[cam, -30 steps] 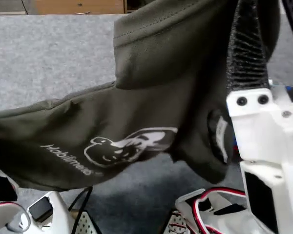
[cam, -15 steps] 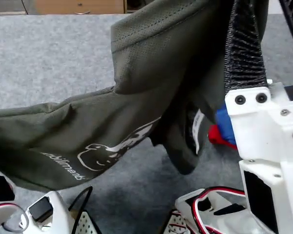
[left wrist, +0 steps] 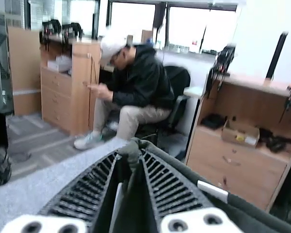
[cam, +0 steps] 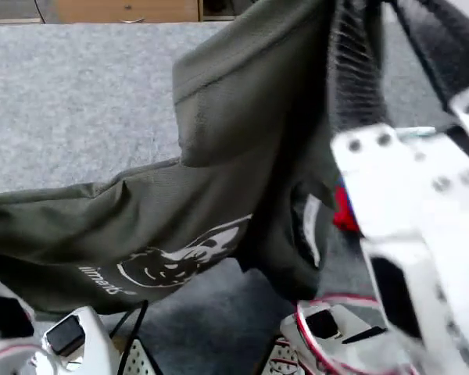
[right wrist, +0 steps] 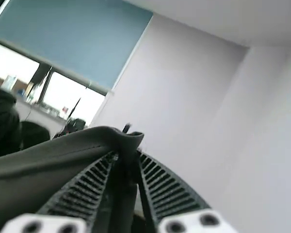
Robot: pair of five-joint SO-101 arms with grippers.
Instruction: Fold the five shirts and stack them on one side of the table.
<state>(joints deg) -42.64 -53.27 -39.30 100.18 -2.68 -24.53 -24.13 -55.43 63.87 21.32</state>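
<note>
The olive shirt hangs above the grey desk. It is stretched lengthwise between the two grips, printed side up, and its middle sags below them. The left fingers, held roughly level, are clamped tight on a bunched fold. The right fingers, tilted towards the ceiling, are closed on another edge pinched between them.

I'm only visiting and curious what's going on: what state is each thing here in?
Green shirt: unfolded, held up, hanging with its print showing.
Left gripper: shut on a pinch of the shirt.
Right gripper: shut on the shirt's edge.
Red and blue thing: mostly hidden behind the right arm.
</note>
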